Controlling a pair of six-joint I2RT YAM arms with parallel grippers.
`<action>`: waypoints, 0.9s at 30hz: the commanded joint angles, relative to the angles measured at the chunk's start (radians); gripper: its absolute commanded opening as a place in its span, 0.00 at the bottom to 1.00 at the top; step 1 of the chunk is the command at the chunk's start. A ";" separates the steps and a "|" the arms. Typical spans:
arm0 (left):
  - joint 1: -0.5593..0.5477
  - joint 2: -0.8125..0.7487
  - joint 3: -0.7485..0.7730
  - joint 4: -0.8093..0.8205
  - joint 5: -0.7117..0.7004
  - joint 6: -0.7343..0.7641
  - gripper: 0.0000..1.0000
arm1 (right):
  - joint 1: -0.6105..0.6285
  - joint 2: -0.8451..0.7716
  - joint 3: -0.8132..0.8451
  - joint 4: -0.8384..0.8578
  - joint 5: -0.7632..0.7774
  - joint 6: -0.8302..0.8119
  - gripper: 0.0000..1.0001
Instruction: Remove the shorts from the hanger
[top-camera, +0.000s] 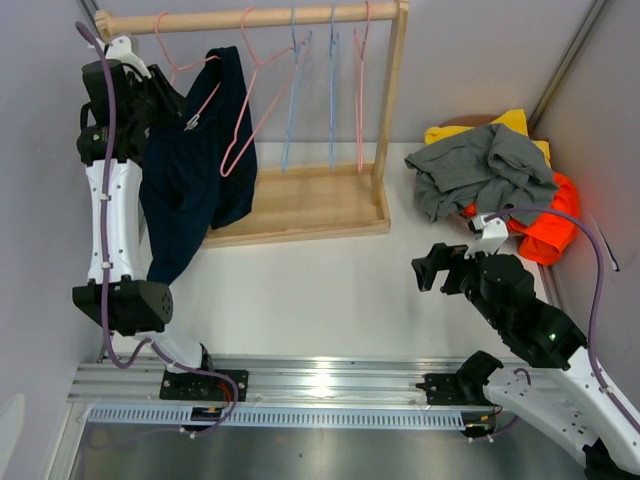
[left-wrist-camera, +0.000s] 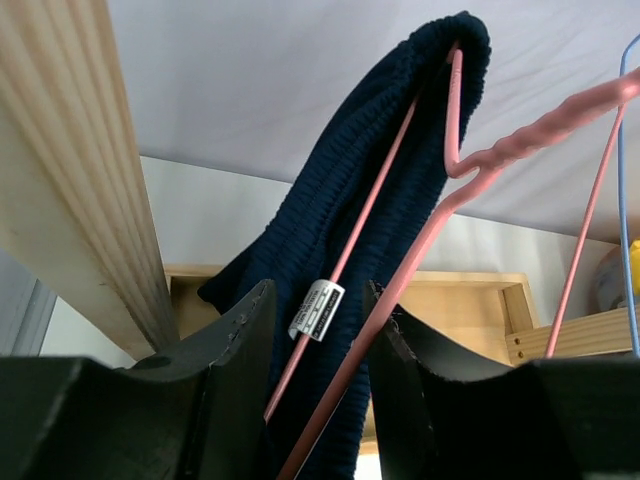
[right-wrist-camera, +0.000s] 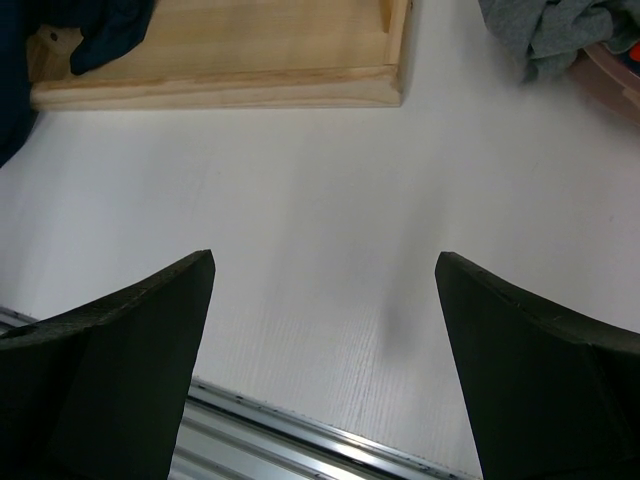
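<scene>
Navy shorts (left-wrist-camera: 400, 170) hang from a pink hanger (left-wrist-camera: 456, 110) right in front of your left claw (left-wrist-camera: 320, 295), which is raised to the wooden rack (top-camera: 250, 17). The hanger's wires and a fold of the navy cloth pass between its two fingers (left-wrist-camera: 240, 340), with a white label (left-wrist-camera: 317, 308) sitting in the gap. The claw is at a middling width, one finger on each side of cloth and wire, but you cannot tell whether it is actually pressing on them. From the top camera, the rest of the shorts drape down below the claw, along the left arm.

Your right claw (right-wrist-camera: 325, 265) is spread wide and holds nothing; it hangs over bare white bench (right-wrist-camera: 300, 200). Ahead of it lies the edge of the rack's base. Ahead and to its right is a pile on the bench: grey shorts (top-camera: 480, 165) on top, orange shorts (top-camera: 545, 225) touching them on the near side, yellow shorts (top-camera: 515, 122) showing on the far side.
</scene>
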 joint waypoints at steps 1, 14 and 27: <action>-0.018 -0.034 0.025 0.009 -0.023 0.008 0.12 | 0.005 -0.016 0.001 0.010 0.002 0.015 1.00; -0.092 -0.127 0.272 -0.034 -0.043 0.018 0.00 | 0.005 -0.019 -0.019 0.034 -0.004 0.020 0.99; -0.092 -0.173 0.258 -0.010 -0.015 0.011 0.00 | 0.006 -0.073 -0.008 0.000 -0.004 0.049 0.99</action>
